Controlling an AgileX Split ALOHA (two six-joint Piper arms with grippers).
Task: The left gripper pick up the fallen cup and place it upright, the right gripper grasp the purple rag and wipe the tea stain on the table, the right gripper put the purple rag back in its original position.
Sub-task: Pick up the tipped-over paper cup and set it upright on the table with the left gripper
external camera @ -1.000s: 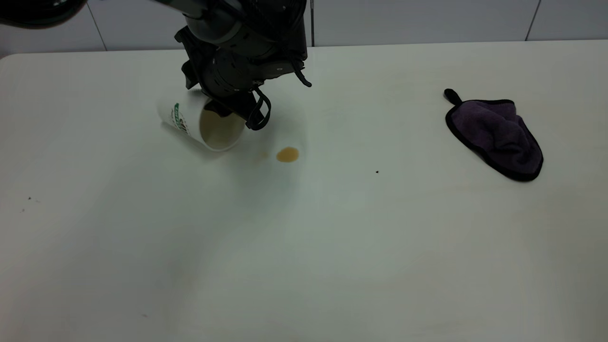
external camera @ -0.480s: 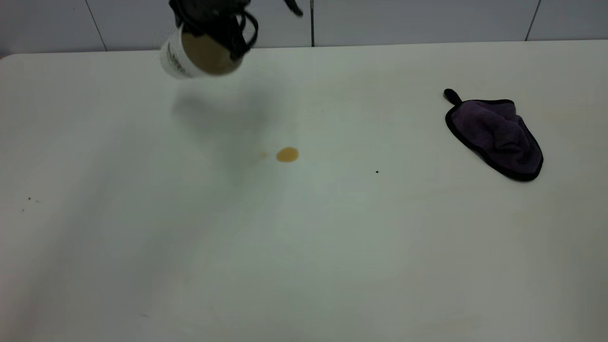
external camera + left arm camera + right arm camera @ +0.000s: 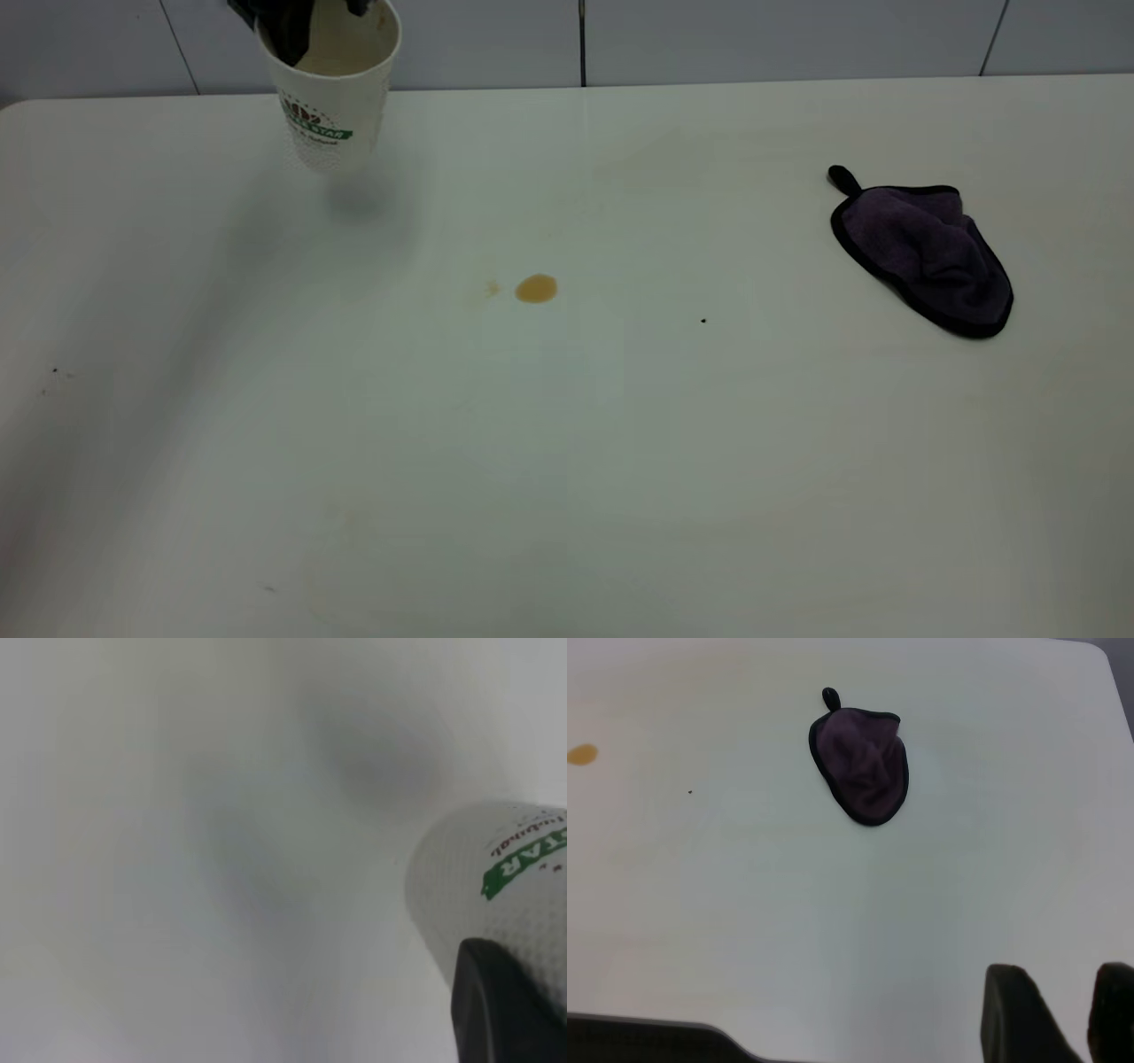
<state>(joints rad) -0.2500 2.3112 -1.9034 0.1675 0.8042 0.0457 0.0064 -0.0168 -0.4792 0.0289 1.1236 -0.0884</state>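
The white cup [image 3: 328, 97] with the green logo hangs nearly upright over the far left of the table [image 3: 567, 461], its base just above its own shadow. My left gripper [image 3: 292, 27] is shut on its rim, one black finger inside the mouth. In the left wrist view a finger [image 3: 496, 1010] presses on the cup's dotted wall [image 3: 496, 895]. The amber tea stain [image 3: 536, 288] lies mid-table, uncovered. At the right the purple rag [image 3: 926, 252] lies flat. The right gripper [image 3: 1076, 992] hovers open well short of the rag [image 3: 864, 762]; it is outside the exterior view.
A grey tiled wall [image 3: 709, 40] runs behind the table's far edge. A tiny black speck [image 3: 703, 321] sits between stain and rag. The right wrist view shows the stain [image 3: 581, 754] far off and the table's dark edge [image 3: 647, 1036].
The left gripper has lifted the cup off its side near the stain, carried it to the far left and turned it mouth-up. Rag and stain have not moved.
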